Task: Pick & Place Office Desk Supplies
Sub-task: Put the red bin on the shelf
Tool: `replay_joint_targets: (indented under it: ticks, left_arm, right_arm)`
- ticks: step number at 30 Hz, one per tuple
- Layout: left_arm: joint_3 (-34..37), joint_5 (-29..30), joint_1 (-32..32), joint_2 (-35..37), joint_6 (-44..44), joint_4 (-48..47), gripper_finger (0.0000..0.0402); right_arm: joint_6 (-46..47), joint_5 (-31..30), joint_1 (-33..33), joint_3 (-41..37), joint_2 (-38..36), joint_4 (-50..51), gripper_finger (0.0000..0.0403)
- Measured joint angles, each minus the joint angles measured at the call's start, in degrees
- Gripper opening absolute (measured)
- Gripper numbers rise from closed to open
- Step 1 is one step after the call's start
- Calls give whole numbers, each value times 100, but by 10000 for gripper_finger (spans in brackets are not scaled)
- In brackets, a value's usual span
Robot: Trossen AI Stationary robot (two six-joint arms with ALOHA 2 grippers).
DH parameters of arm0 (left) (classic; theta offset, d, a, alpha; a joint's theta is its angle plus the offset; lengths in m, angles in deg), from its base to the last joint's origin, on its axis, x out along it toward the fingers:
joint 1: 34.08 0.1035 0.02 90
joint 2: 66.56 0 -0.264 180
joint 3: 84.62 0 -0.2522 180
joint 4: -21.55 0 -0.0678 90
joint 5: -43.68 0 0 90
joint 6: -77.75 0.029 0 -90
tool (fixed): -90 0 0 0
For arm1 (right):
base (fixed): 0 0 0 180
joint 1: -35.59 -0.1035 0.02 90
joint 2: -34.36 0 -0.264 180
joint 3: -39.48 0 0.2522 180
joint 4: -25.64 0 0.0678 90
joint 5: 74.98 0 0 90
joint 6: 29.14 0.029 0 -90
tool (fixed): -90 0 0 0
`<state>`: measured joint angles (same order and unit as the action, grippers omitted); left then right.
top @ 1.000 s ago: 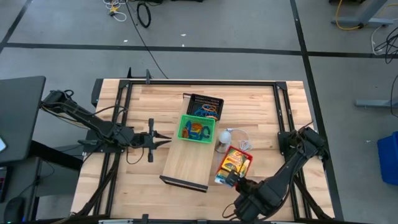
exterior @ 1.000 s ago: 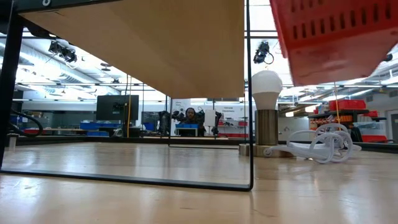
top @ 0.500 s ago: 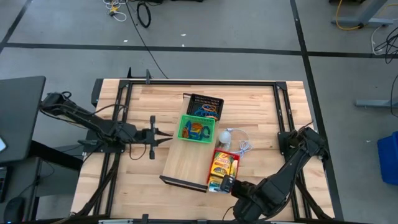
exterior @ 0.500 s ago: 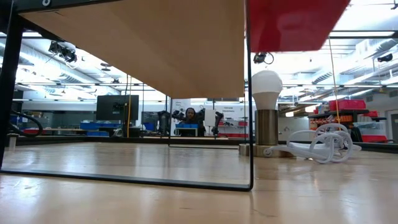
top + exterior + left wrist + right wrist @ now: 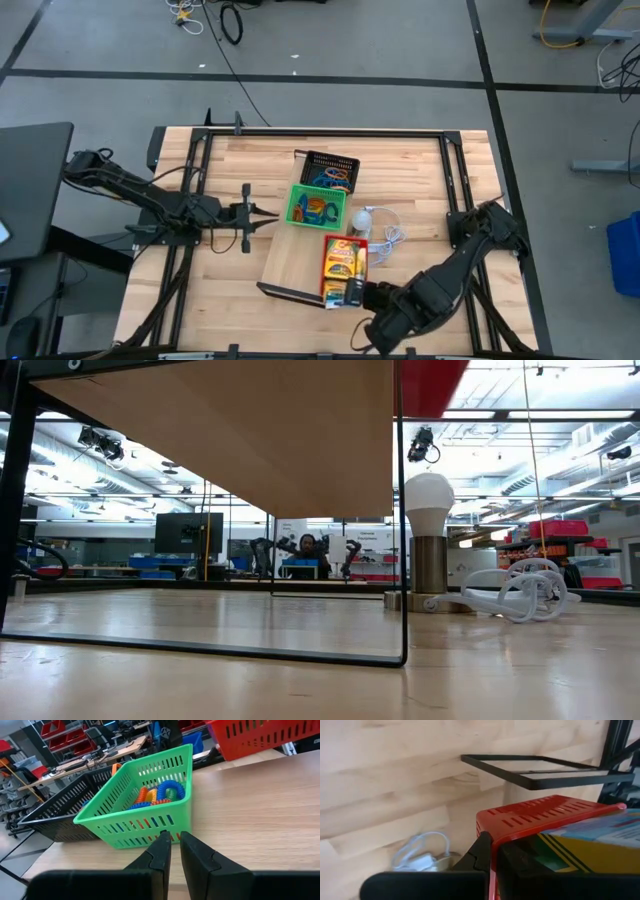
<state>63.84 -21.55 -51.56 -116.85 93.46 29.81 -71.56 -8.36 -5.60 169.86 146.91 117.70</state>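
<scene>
Pale wooden board (image 5: 295, 262) raised on a black frame at the table's (image 5: 420, 170) middle; green tray (image 5: 300, 197) sits on its far end, black tray (image 5: 338, 160) touching behind. Red tray (image 5: 325, 270) above the board's near right corner. White bulb (image 5: 428, 495) on a metal base (image 5: 430, 565) stands just right of the board, white cable (image 5: 520, 588) coiled beside it.

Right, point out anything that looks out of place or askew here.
The red tray, held by the right gripper, hangs partly over the wooden board's edge. A light bulb and white cable sit among the supplies.

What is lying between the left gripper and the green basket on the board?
Nothing: in the left wrist view only bare wooden board separates the left gripper from the green basket. The high view agrees.
</scene>
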Motion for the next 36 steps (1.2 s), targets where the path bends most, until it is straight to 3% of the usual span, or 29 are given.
replay_joint_targets:
  ticks: [12,36]
  left_arm:
    - [0,-2,-4,0,-218,-109,50]
    - [0,20,-4,0,-286,-144,50]
  right_arm:
    - [-1378,525,531,0,0,-479,9]
    - [-2771,1837,1594,0,0,-1139,9]
